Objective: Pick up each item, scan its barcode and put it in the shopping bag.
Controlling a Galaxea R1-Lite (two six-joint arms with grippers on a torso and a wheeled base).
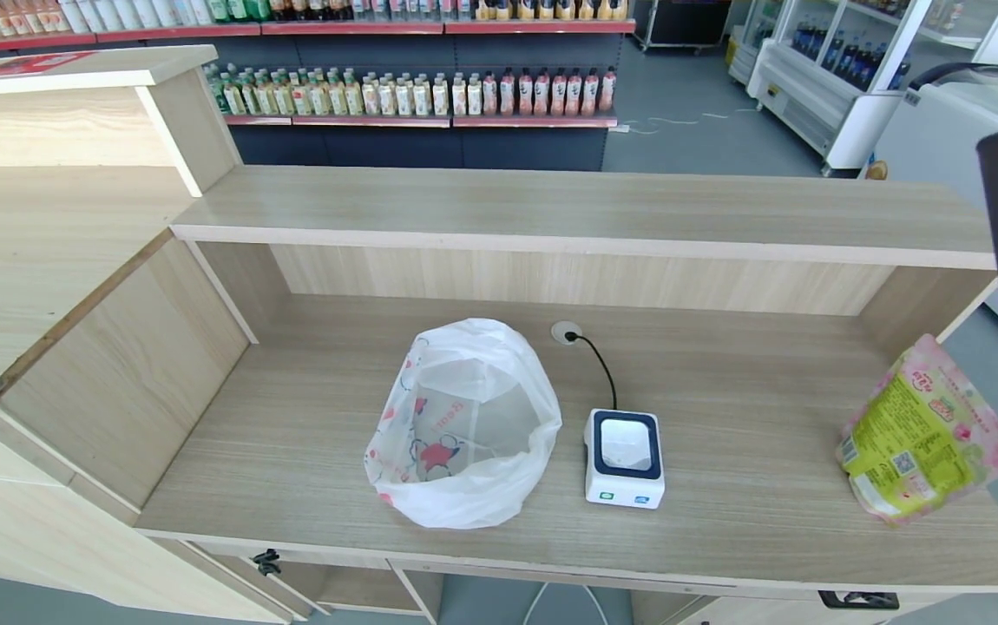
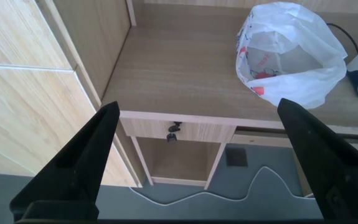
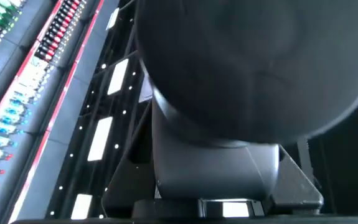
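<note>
Head view: the snack pouch (image 1: 924, 434) sits at the surface's (image 1: 291, 451) right end, well apart from the shopping bag (image 1: 462, 425) and the scanner (image 1: 625, 457).
Left wrist view: the left gripper (image 2: 197, 162) has its jaws spread wide, and the scanner is cut off at the edge.
Right wrist view: I cannot tell how the right jaws stand.

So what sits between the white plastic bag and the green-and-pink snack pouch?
A white box-shaped barcode scanner, otherwise bare wooden counter, in the head view.

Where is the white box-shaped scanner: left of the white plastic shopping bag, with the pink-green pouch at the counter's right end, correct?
No. The head view shows the white box-shaped scanner right of the white plastic shopping bag, not left. The pink-green pouch is at the right end of the wooden counter.
</note>
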